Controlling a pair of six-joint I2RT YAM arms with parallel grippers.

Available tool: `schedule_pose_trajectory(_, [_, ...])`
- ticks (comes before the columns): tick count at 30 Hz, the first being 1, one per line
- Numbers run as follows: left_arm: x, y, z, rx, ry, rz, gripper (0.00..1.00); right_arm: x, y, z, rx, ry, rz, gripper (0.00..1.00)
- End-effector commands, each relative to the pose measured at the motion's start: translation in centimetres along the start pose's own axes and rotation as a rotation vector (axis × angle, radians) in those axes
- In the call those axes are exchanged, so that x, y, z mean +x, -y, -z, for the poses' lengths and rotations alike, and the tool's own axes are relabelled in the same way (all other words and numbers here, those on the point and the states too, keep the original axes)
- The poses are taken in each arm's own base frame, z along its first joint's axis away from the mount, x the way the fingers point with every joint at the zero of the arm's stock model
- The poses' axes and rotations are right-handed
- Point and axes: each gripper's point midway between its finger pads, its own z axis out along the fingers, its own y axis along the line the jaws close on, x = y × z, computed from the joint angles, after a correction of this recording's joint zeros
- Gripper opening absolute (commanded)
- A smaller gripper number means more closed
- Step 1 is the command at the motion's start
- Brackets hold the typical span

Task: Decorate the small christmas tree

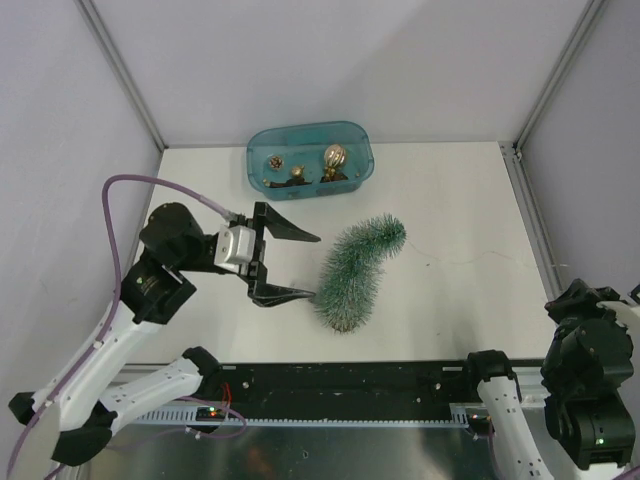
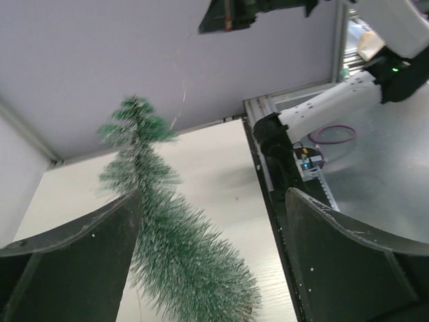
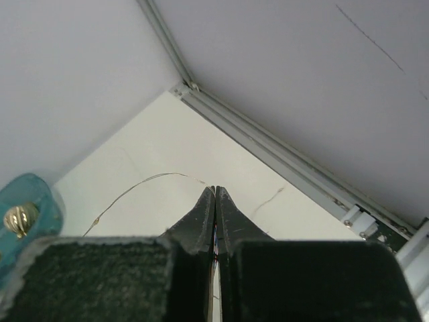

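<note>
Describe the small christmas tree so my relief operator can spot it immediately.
On the white table, find the teal tub at the far edge. Just nearer than it, mid-table, the small christmas tree stands upright, curved, right of the open left gripper. It is the only bristly green, white-frosted thing; the ornaments in the tub are small, gold and brown.

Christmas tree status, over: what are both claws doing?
Left gripper open, facing the small christmas tree. Right gripper shut, off to the side. Tree standing upright, bare. Nothing between them.

Bright even overhead light, soft shadows, blurred near edges
</note>
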Motion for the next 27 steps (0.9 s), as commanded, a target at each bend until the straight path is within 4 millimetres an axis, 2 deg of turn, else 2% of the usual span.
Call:
schedule_pose_trajectory(1, [-1.5, 2.5, -1.1, 0.133, -0.006, -0.051, 0.91, 1.9, 0.8, -0.3, 0.047, -0.103, 0.123, 0.00])
schedule_pose_trajectory(4, [-2.0, 4.3, -3.3, 0.234, -0.012, -0.071, 0.90, 0.9, 0.2, 0.2, -0.010, -0.072, 0.108, 0.00])
schedule_pose_trajectory(7, [-1.9, 5.1, -6.8, 0.283, -0.034, -0.122, 0.88, 0.3, 0.0, 0.8, -0.046, -0.064, 0.114, 0.00])
schedule_pose_trajectory(10, [-0.5, 4.9, -10.6, 0.267, -0.080, -0.280, 0.88, -0.1, 0.0, 1.5, -0.070, -0.061, 0.115, 0.00])
schedule_pose_trajectory(15, [1.4, 6.3, -15.9, 0.254, -0.126, -0.502, 0.89, -0.7, -0.1, 2.1, -0.096, -0.061, 0.124, 0.00])
schedule_pose_trajectory(17, [1.9, 5.7, -17.8, 0.177, -0.135, -0.544, 0.87, -1.0, 0.0, 2.3, -0.101, -0.052, 0.132, 0.00])
schedule_pose_trajectory(21, [2.8, 2.1, -21.0, -0.106, -0.187, -0.654, 0.80, -1.4, 0.3, 2.8, -0.108, -0.046, 0.145, 0.00])
schedule_pose_trajectory(24, [1.7, 0.5, -22.1, -0.235, -0.158, -0.676, 0.75, -1.5, 0.5, 3.2, -0.115, -0.042, 0.145, 0.00])
schedule_pose_trajectory(27, [1.2, 0.1, -22.5, -0.295, -0.121, -0.719, 0.75, -1.6, 0.6, 3.5, -0.128, -0.039, 0.138, 0.00])
